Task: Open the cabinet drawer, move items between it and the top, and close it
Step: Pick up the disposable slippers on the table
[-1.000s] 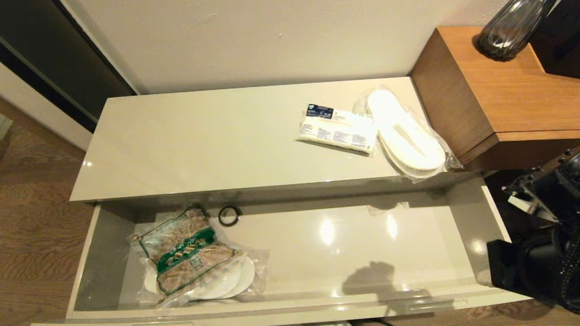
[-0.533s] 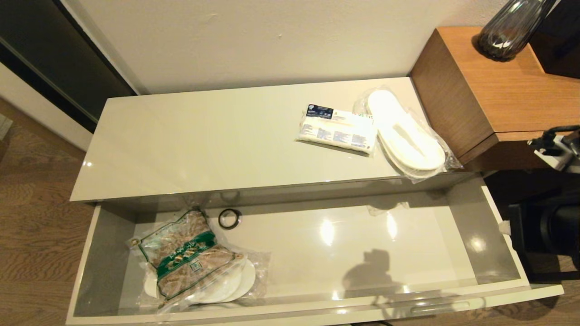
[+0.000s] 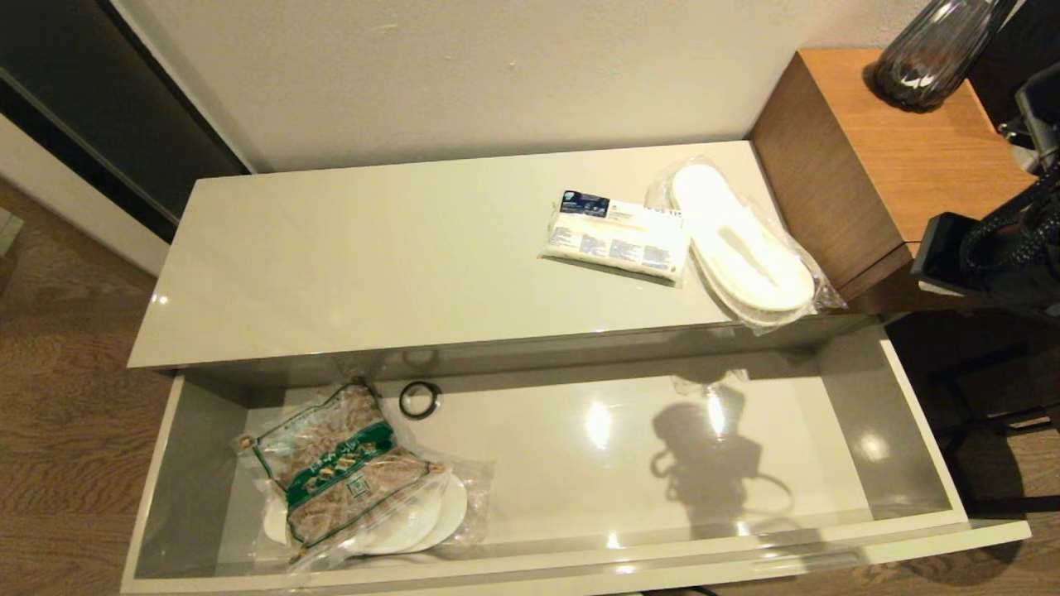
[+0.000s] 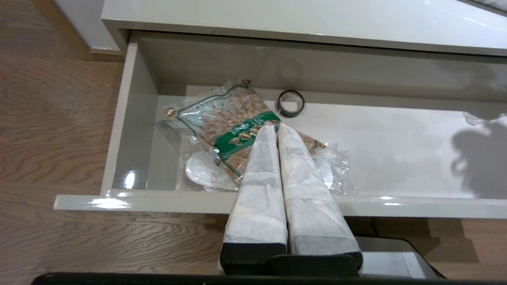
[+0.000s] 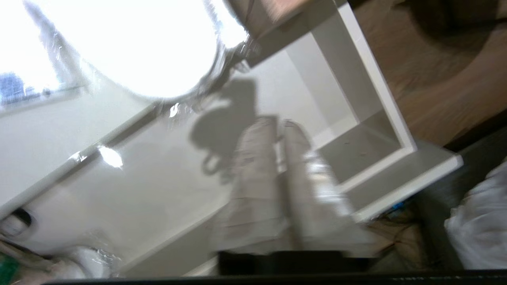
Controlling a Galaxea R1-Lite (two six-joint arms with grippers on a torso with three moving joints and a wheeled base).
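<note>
The cabinet drawer (image 3: 903, 389) stands pulled out below the top (image 3: 373, 257). At the top's right end lie a white packet with a dark blue label (image 3: 617, 238) and wrapped white slippers (image 3: 745, 248). In the drawer's left part a crinkly green-banded bag (image 3: 344, 472) rests on another wrapped pair of slippers (image 3: 414, 521). My left gripper (image 4: 277, 127) is shut and empty, hovering before the drawer front (image 4: 158, 198), pointing at the bag (image 4: 229, 126). My right arm (image 3: 994, 248) is raised at the drawer's right end; its gripper (image 5: 279, 123) hangs to the right of the slippers (image 5: 130, 47).
A small black ring (image 3: 420, 398) lies by the drawer's back wall. The brown wooden desk (image 3: 911, 165) with a dark glass vase (image 3: 927, 54) stands against the cabinet's right end, close to my right arm. Wood floor surrounds the cabinet.
My right arm moved from the drawer's front right corner to beside the desk. The drawer's right end came into full view. The arm's shadow moved back across the drawer floor.
</note>
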